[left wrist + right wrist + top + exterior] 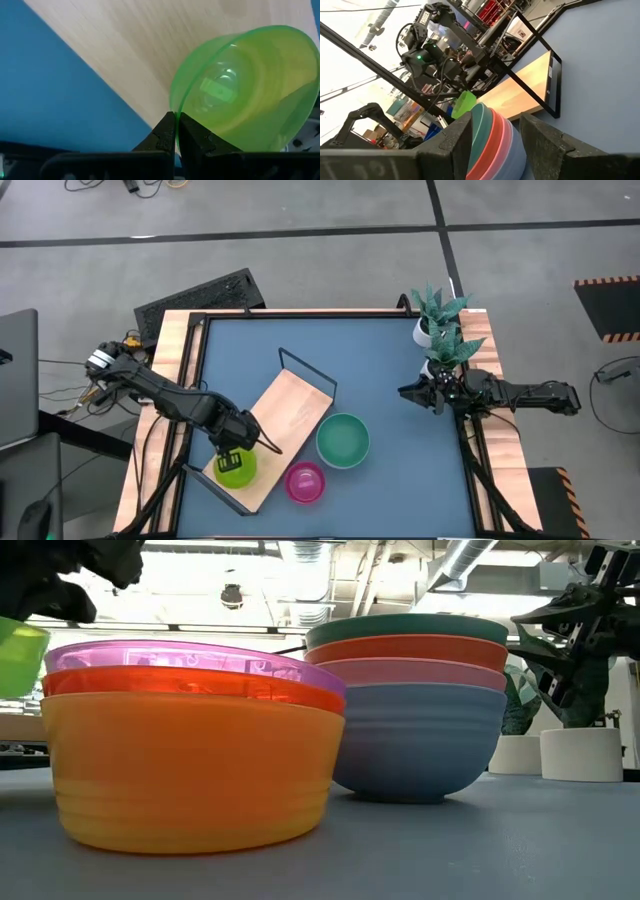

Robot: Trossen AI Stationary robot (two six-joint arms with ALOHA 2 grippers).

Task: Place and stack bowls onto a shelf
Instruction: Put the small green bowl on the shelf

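Left gripper (236, 463), jaws clamped on lime bowl (236, 468) rim, holds it over shelf (290, 410); right gripper (418, 393) idle, jaws apart.

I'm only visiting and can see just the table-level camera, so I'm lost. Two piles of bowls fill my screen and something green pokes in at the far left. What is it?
Observer: A lime bowl. The left end effector is shut on its rim.
Operator: Is it over the table?
Observer: From overhead it is above one end of the light-wood shelf, which lies diagonally across the table. I cannot tell whether the bowl touches the shelf.
Operator: And the other arm?
Observer: The right end effector is at the table's right edge beside the potted plants, open and empty.
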